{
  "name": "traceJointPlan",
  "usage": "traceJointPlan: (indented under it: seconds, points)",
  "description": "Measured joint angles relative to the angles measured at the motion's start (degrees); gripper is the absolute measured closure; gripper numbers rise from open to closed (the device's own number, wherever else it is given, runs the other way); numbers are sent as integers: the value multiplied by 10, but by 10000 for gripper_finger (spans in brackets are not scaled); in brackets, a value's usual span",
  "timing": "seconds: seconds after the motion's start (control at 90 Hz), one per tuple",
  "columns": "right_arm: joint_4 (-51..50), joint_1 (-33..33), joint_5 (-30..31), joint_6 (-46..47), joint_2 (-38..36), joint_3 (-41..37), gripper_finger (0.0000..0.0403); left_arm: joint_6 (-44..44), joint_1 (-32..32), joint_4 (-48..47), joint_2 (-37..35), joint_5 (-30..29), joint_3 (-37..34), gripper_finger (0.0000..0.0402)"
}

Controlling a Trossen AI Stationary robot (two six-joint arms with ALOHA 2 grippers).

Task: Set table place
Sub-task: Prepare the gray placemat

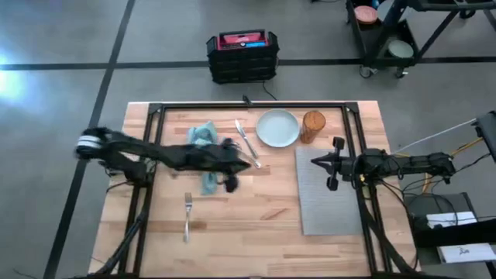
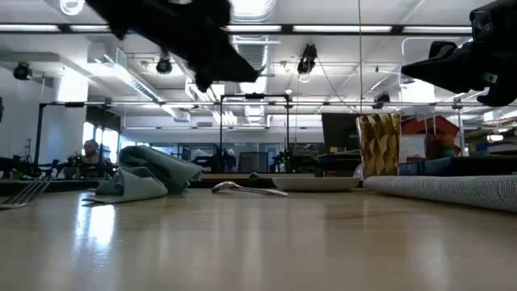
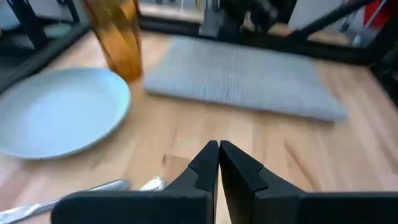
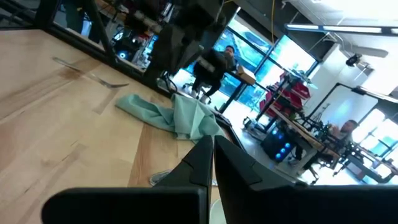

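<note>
The grey placemat (image 1: 329, 192) lies flat on the table's right half (image 1: 256, 225). Beyond its far left corner stand the amber glass (image 1: 313, 125) and the pale plate (image 1: 277, 128). A knife and a spoon (image 1: 246, 141) lie left of the plate. The teal napkin (image 1: 204, 155) lies crumpled partly under my left arm. The fork (image 1: 187, 214) lies alone toward the near edge. My left gripper (image 1: 256, 164) hovers shut and empty above the table, just past the cutlery's near ends (image 3: 118, 185). My right gripper (image 1: 314, 161) is shut and empty above the placemat's far left part.
A black metal frame (image 1: 248, 107) runs around the table over its top. A black crate (image 1: 242, 56) stands on the floor beyond the far edge. Bare wood shows between the fork and the placemat.
</note>
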Motion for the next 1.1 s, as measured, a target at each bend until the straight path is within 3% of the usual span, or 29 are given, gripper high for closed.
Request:
traceJointPlan:
  seconds: [0.289, 0.544, 0.756, 0.967, 1.1]
  points:
    - [0, 0, 0, 0, 0, 0, 401, 64, -6, 58, 286, 77, 250, 401]
    - [1, 0, 0, 0, 0, 0, 401, 57, -8, 65, 478, 86, 450, 401]
    - [4, 0, 0, 102, 0, 0, 401, 59, -8, -77, 545, 85, 560, 401]
    - [5, 0, 0, 338, 0, 0, 401, 67, -8, -203, 540, 86, 592, 402]
    - [4, 0, 0, 383, 0, 0, 401, 68, -12, -294, 532, 85, 612, 402]
